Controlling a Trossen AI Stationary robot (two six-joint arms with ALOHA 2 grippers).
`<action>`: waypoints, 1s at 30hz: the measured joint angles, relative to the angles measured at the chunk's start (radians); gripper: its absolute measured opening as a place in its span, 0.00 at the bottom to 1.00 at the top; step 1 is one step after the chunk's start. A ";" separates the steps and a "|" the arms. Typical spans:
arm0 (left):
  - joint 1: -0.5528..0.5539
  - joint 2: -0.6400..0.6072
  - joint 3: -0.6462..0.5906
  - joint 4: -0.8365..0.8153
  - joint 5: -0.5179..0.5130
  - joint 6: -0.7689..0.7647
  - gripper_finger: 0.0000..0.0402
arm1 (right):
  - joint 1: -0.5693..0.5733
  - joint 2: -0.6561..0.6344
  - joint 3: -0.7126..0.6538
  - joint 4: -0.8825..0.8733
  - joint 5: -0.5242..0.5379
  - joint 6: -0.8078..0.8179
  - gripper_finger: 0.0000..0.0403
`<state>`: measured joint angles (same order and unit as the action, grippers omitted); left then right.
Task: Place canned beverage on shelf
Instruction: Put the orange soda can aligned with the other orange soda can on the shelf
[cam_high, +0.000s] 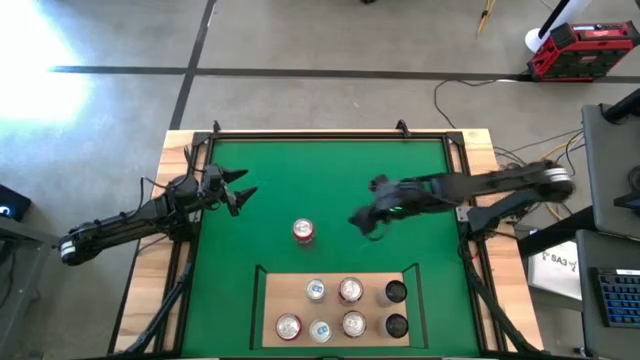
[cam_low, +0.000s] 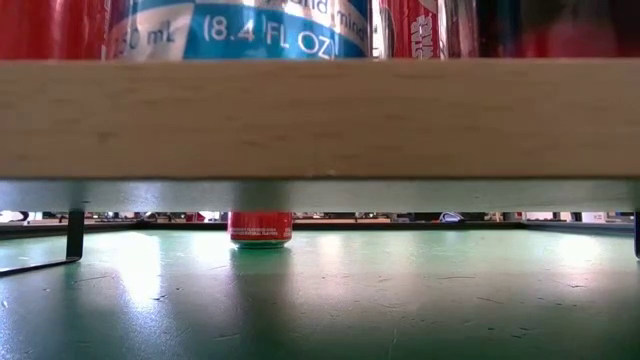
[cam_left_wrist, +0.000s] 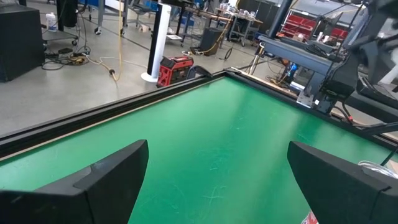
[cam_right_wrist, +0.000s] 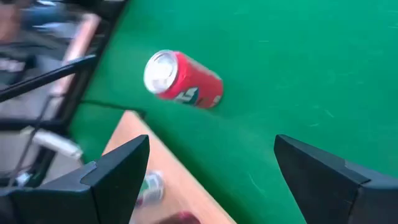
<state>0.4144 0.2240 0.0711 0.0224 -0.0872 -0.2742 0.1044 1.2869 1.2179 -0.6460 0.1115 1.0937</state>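
Observation:
A red canned beverage (cam_high: 303, 231) stands upright on its base on the green mat, a little beyond the shelf's far rail; it also shows in the low view (cam_low: 260, 228) and the right wrist view (cam_right_wrist: 183, 79). The shelf (cam_high: 280, 292), a pale wood board with a thin black rail, lies at the mat's near edge and carries several cans (cam_high: 350, 290). My right gripper (cam_high: 362, 222) hovers open above the mat, to the right of the red can, with nothing between its fingers (cam_right_wrist: 118, 168). My left gripper (cam_high: 243, 187) waits open at the mat's left side.
The shelf's board edge (cam_low: 320, 118) fills the upper half of the low view, with cans standing on top. Bare green mat (cam_high: 330, 170) lies between the two arms and toward the far edge. A red toolbox (cam_high: 580, 50) and cables sit on the floor beyond the table.

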 joint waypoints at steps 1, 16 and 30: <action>0.000 0.000 0.000 0.000 0.000 0.000 0.92 | 0.001 -0.057 -0.079 0.061 -0.002 -0.014 0.83; 0.000 0.000 0.000 0.000 0.000 0.000 0.92 | 0.000 -0.568 -0.911 0.928 0.046 -0.358 0.83; 0.000 0.000 0.000 0.000 0.000 0.000 0.92 | 0.000 -0.717 -1.204 1.268 0.037 -0.501 0.83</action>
<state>0.4143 0.2241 0.0711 0.0223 -0.0870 -0.2744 0.1043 0.5701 0.0135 0.6222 0.1489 0.5923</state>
